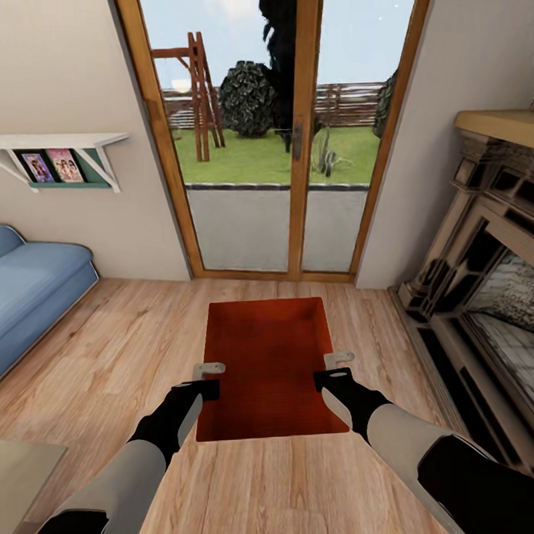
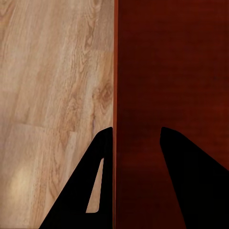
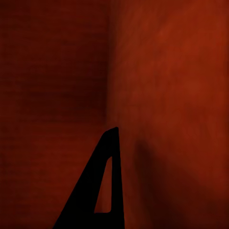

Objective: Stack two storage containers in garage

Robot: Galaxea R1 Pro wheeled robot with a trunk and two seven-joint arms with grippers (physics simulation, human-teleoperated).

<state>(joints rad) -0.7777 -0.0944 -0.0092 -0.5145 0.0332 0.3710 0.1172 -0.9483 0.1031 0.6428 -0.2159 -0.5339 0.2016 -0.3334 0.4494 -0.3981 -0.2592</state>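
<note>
Both of my arms reached forward from the bottom of the head view, grey sleeves ending in black wrists, and between them I held one orange-red bin [image 1: 266,352] above the wood-plank floor [image 1: 139,341] of the living room. My left hand [image 1: 210,373] sat at the bin's left wall; in the left wrist view its two black fingers [image 2: 188,181] straddled the thin plastic edge, one outside over the planks and one inside with a gap between it and the dark red wall, not pinching it. My right hand [image 1: 337,363] sat at the opposite wall. From the right wrist camera I saw one black triangular finger [image 3: 98,186] inside the bin against smooth, matt red plastic, so I could not tell how far that hand was closed.

I saw the bin as rectangular, lidless and flat-bottomed, with plain walls.

Ahead stood a glazed double door [image 1: 289,135] in an orange wooden frame, with lawn, a bush and a wooden play frame beyond. A blue sofa [image 1: 29,287] lay at the left under a white wall shelf [image 1: 55,143] holding picture books. A dark carved fireplace [image 1: 483,290] stood at the right.
</note>
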